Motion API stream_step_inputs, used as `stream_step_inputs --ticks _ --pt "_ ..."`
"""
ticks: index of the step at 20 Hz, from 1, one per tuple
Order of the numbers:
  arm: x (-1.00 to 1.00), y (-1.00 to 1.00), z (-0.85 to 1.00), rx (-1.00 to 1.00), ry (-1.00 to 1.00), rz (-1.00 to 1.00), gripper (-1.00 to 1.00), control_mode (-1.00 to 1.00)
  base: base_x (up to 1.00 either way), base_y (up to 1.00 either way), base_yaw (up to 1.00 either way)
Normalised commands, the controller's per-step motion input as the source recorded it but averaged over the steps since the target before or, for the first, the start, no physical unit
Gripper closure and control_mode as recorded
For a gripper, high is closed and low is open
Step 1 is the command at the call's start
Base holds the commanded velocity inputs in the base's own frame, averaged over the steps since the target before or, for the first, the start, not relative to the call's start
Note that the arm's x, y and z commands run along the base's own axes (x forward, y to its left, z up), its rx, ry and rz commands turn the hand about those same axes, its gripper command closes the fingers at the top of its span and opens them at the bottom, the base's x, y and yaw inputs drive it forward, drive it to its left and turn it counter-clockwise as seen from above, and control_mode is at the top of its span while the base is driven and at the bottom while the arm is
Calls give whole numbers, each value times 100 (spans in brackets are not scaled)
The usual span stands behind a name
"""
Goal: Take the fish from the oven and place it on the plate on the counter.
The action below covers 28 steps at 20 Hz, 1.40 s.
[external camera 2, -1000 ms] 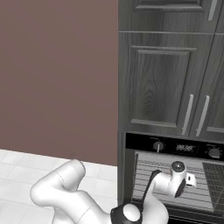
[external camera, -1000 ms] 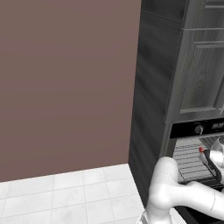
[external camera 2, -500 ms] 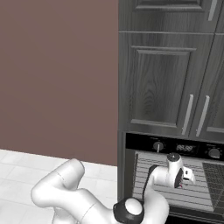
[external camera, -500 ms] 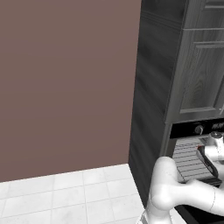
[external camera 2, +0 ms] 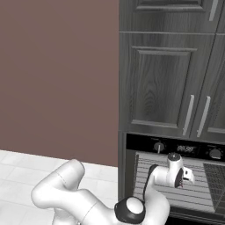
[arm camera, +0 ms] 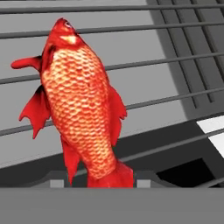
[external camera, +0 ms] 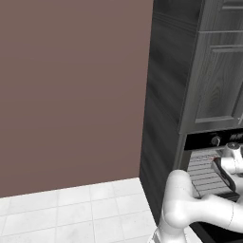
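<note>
Red-orange scales are crowding the hand view, where the fish (arm camera: 81,105) is reaching from the top of the picture down to the bottom edge, its tail dipping behind the grey band there. The fingers (arm camera: 94,181) are sitting at that same edge, so I cannot tell for sure how they are standing; the tail is running down between the two small light grey tips, which looks like a pinch on it. The fish is showing a pointed head at the top, fins fanning out on both sides and a neat net of scales along its body. Behind it, grey wire racks (arm camera: 175,57) are crossing the view in thin bars.

In the right base view the gripper (external camera 2: 186,176) is hanging in front of the open oven (external camera 2: 176,149), just below the black control panel, and the fish is too small to make out there. In the left base view the oven (external camera: 213,142) is being cut off by the right edge, with the gripper (external camera: 223,171) at the racks and only a tiny red speck (external camera: 213,158) beside it.
</note>
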Motion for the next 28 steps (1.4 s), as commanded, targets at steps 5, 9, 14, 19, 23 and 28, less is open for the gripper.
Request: stream_step_inputs --ticks 5,9,14,19,23,28 --pt "-37 0 -98 0 -17 0 100 -100 0 0 0" --pt "-46 0 -83 0 -18 0 100 -100 0 0 0" --pt "-47 -1 -67 0 -12 0 100 -100 0 0 0" --pt "-49 -11 -40 0 -8 0 100 -100 0 0 0" --pt "-40 -19 0 0 0 0 100 -100 0 0 0" --pt "-47 -29 0 0 0 0 100 -100 0 0 0"
